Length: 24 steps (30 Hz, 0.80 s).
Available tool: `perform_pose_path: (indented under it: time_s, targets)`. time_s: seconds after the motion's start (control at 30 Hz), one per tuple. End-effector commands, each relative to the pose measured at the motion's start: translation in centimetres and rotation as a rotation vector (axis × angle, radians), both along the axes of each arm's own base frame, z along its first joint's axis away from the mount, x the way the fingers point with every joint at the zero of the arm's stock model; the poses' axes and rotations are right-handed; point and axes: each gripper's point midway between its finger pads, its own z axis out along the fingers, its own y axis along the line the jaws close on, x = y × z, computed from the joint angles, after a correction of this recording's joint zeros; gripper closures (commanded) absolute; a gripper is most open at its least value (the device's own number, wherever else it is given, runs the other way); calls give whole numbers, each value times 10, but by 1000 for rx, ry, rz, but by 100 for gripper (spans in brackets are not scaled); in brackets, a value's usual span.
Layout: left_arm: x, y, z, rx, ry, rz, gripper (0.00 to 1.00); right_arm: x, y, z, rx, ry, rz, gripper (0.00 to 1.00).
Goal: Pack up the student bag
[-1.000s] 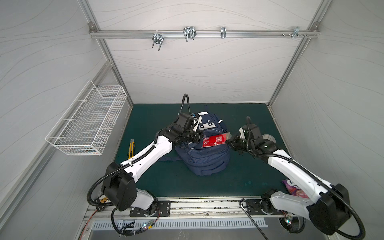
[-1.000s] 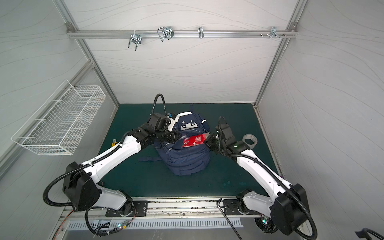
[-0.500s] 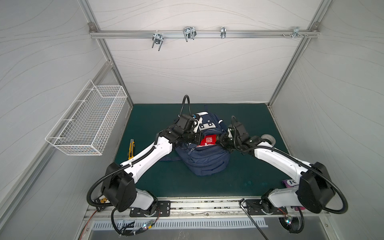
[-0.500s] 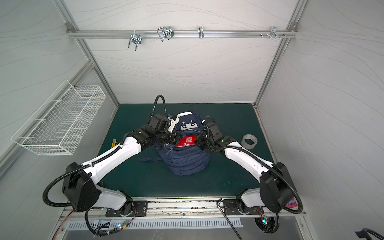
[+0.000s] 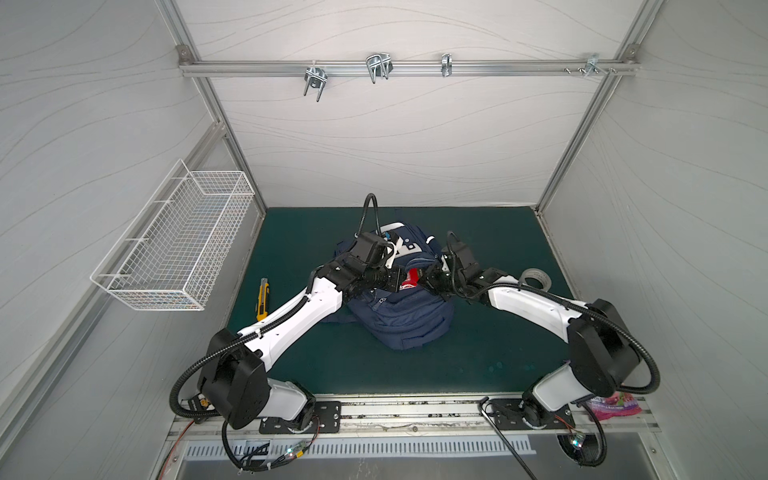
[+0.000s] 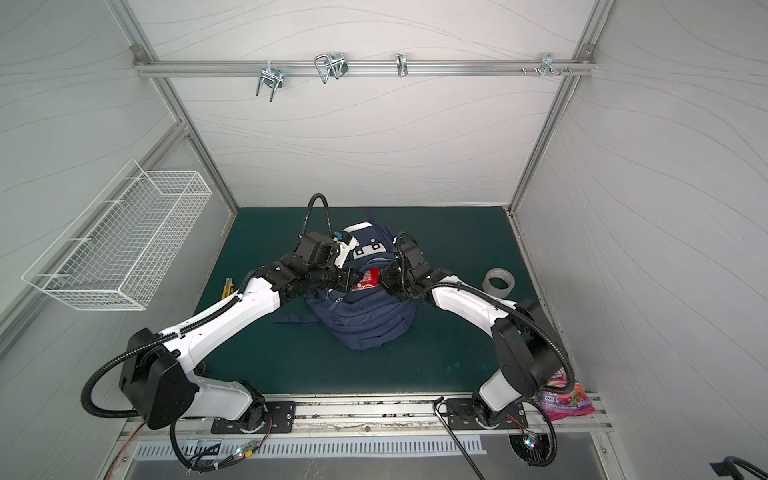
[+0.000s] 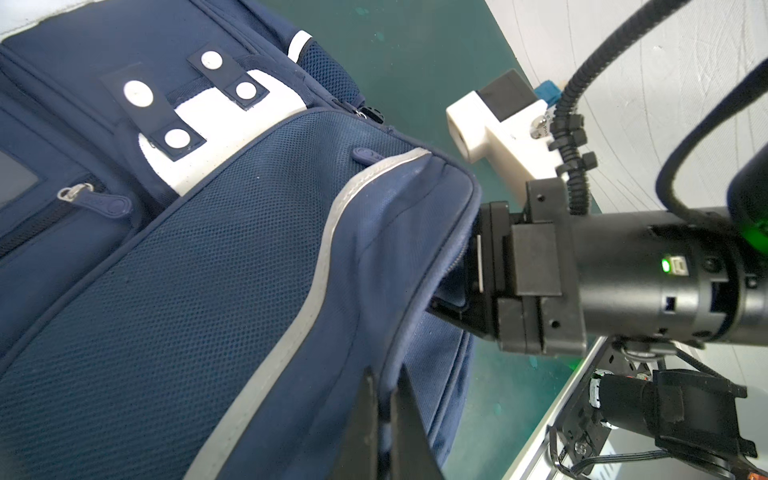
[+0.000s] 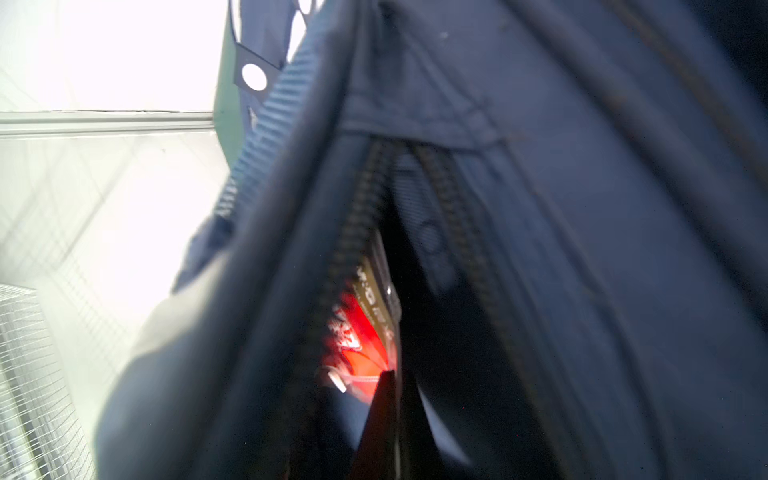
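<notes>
We see left fingers [image 7: 363,436] clamped on the bag [image 7: 208,270] edge, right fingers [image 8: 380,424] clamped on a red packet [image 8: 361,332] inside. Risk: packet snags the zipper [image 8: 353,232], or the edge slips free.

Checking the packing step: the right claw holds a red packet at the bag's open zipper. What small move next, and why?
Probably push the right claw slightly deeper into the student bag before releasing: the red packet it grips is only partly through the zipper opening, which the left claw pinches open.
</notes>
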Motion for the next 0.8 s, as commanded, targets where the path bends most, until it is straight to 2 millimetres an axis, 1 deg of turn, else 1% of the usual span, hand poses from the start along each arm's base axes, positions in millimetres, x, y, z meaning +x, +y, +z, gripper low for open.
perform_pose_path:
  time_s: [0.0,0.03,0.07,0.1,0.17,0.2,0.27,0.33,0.43,0.57,0.67,0.7,0.77]
  targets:
    - [-7,-23,46,-146,-101,-79,100,22,17,34,82,-99,16,100]
    - [-8,-22,44,-144,-99,-81,100,26,14,34,75,-95,9,100]
    - [-9,-21,43,-143,-98,-81,100,29,13,33,82,-94,10,97]
    - [-10,-21,42,-144,-97,-80,100,32,13,32,92,-87,15,91]
    - [-12,-20,39,-143,-91,-83,100,40,9,30,102,-84,14,74]
    - [-13,-20,36,-137,-85,-83,100,42,8,31,107,-90,17,69]
    - [-13,-16,33,-127,-78,-69,100,44,3,35,101,-103,16,63]
    - [-12,-15,31,-119,-78,-61,100,42,0,40,90,-119,28,58]
    - [-10,-12,30,-119,-77,-41,100,33,-12,43,35,-116,38,53]
    - [-8,-14,31,-129,-68,-39,100,18,-37,43,-48,-113,38,51]
    - [-7,-15,30,-135,-58,-35,100,10,-53,45,-66,-129,34,52]
    - [-7,-16,31,-138,-59,-36,100,8,-58,45,-72,-133,33,58]
    - [-7,-16,31,-142,-54,-33,100,3,-66,48,-91,-146,37,76]
